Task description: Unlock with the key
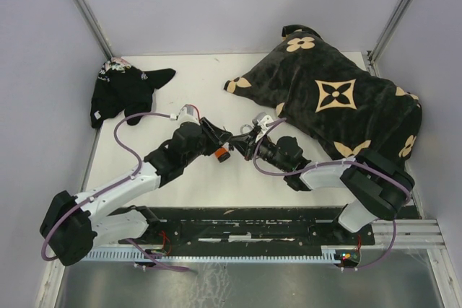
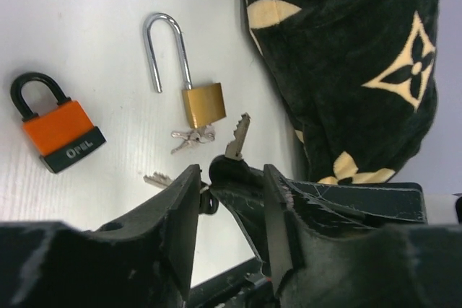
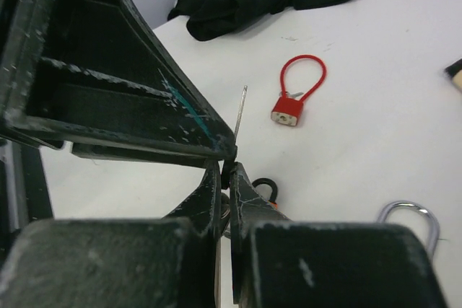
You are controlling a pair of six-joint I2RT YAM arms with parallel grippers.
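A white tabletop (image 1: 180, 77) is boxed in by grey walls (image 1: 29, 70) on three sides. A black cloth (image 1: 123, 91) is piled well beyond the left gripper (image 2: 231, 172) and a large patterned blanket (image 1: 339, 99) is heaped just beside the right gripper (image 3: 227, 171), so bare surface is found mainly ahead of the left gripper. The key (image 2: 238, 136) is pinched blade-up in the right gripper's closed tips, which are set between the left gripper's parted jaws. An orange padlock (image 2: 61, 131), a brass padlock (image 2: 202, 102) with its shackle swung open and a small key bunch (image 2: 191, 138) are laid just ahead of the left gripper, and a red cable lock (image 3: 292, 102) is seen ahead of the right one.
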